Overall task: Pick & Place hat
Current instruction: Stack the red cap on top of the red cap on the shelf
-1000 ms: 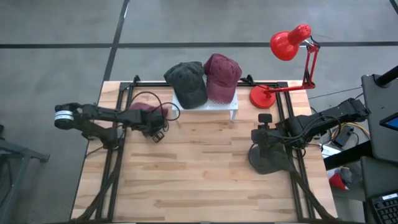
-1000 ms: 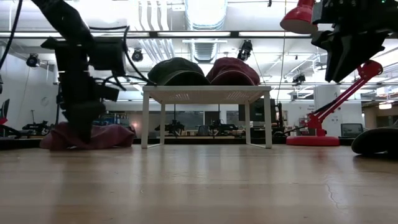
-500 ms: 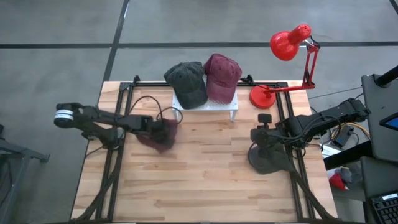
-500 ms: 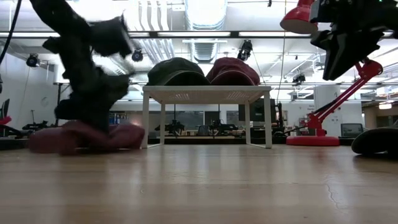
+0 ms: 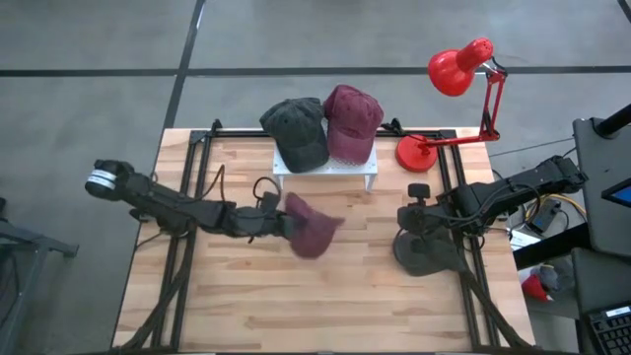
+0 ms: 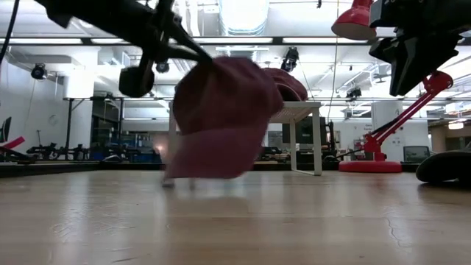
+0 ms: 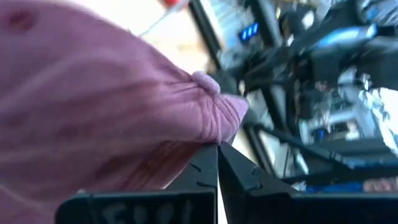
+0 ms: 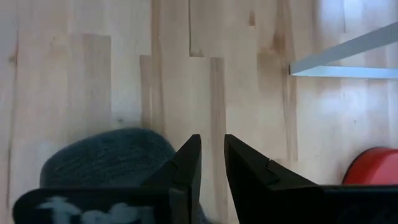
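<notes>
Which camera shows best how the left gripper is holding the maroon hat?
Left wrist view: the left gripper is shut on a pinch of the maroon hat. The high view shows it beside the white stand; the low view shows it hanging clear of the table.

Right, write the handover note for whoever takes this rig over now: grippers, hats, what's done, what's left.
Left gripper: shut on the maroon hat, holding it off the wooden table, mid-table in front of the white stand.
Right gripper: jaws narrowly apart, empty, above the dark grey hat lying at the table's right edge.
White stand: already carries a dark hat and a second maroon hat.
Red lamp stands at the far right corner.
Done: two hats on the stand, third picked up.
Left: likely place the carried hat, then pick and place the grey one.
</notes>
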{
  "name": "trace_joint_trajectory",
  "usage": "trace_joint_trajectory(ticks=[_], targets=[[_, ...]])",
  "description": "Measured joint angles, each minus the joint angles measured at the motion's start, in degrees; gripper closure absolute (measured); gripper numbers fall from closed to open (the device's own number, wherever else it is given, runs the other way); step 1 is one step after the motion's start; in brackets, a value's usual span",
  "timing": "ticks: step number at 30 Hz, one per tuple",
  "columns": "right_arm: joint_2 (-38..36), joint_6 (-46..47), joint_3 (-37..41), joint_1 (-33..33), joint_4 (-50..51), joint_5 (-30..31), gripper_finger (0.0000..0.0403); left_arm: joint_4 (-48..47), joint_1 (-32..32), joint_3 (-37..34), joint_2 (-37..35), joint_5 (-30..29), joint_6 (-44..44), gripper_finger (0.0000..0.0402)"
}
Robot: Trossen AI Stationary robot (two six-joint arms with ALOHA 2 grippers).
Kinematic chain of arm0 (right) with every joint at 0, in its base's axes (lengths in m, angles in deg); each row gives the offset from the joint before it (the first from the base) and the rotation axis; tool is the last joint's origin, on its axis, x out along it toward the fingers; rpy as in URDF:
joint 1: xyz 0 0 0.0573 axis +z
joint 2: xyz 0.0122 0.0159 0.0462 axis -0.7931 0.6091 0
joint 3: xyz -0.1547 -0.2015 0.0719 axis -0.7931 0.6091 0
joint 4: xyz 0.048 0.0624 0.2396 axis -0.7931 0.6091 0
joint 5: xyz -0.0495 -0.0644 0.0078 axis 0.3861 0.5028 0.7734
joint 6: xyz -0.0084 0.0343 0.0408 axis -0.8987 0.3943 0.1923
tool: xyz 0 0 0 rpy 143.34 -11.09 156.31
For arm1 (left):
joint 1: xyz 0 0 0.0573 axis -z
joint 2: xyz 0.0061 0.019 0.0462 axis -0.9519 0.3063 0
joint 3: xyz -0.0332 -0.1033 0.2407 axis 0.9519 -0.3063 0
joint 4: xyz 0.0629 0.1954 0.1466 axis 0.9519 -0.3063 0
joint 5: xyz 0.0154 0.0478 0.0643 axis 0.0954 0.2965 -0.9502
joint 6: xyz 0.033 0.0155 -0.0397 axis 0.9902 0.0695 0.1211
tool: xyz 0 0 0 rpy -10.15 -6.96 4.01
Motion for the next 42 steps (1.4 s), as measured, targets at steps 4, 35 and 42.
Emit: trace_joint_trajectory(ticks=[4,35,42], targets=[[0.0,-0.6,0.0,0.0,0.0,-0.2,0.0334,-0.1,2.6,0.8,0.0,-6.3,0.0,0.0397],[0.5,20.3,0.6,5.1,-21.0,-9.0,0.0307,-0.3,9.1,6.4,16.3,3.7,-5.9,0.0271],[0.5,24.1,4.7,10.7,-36.3,-8.2,0.0296,-3.7,9.5,6.4,7.2,12.5,12.7,0.0254]])
